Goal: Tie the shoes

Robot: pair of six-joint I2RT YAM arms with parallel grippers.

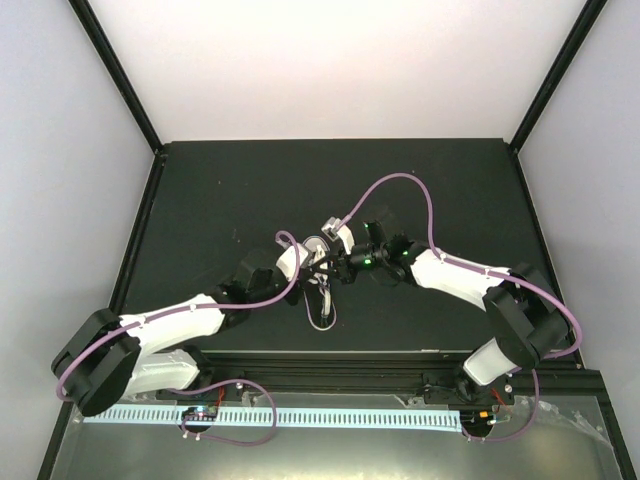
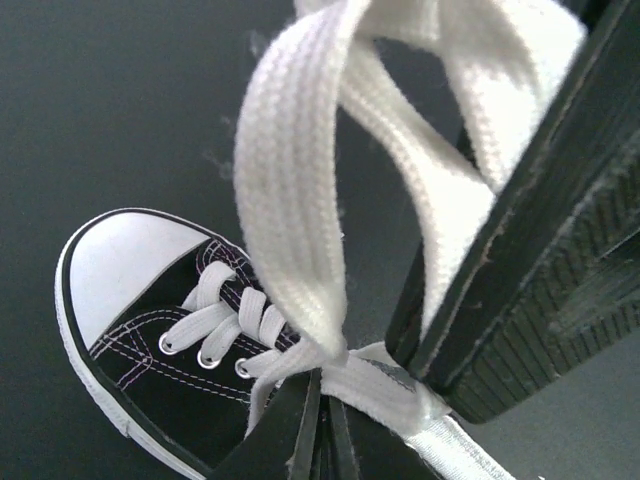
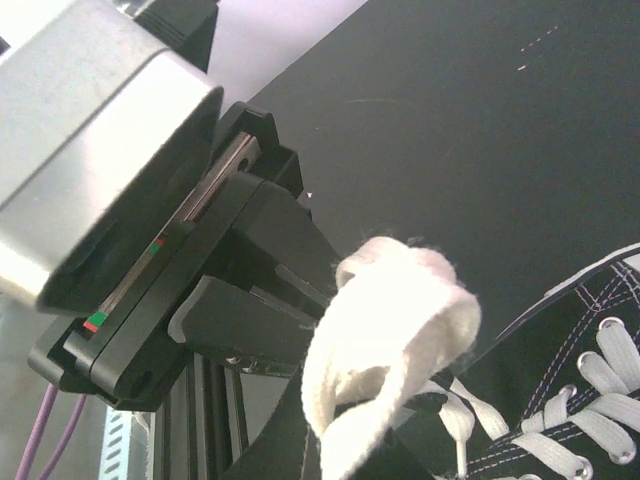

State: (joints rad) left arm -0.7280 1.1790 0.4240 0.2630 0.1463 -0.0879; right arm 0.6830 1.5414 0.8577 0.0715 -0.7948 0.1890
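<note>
The black sneaker [image 2: 170,390] with its white toe cap [image 2: 125,265] lies on the dark table, and it also shows in the right wrist view [image 3: 590,410]. My left gripper [image 2: 322,405] is shut on the white lace [image 2: 385,385] just above the eyelets. A tall lace loop [image 2: 295,190] rises from there. My right gripper [image 3: 365,445] is shut on a lace loop [image 3: 395,335] close beside the left one. In the top view both grippers, left [image 1: 310,263] and right [image 1: 337,265], meet over the shoe and hide most of it. A lace tail [image 1: 323,312] trails toward me.
The black table [image 1: 200,220] is bounded by white walls behind and at the sides. A purple cable [image 1: 400,185] arcs over the right arm. The left wrist's camera housing [image 3: 90,150] fills the upper left of the right wrist view.
</note>
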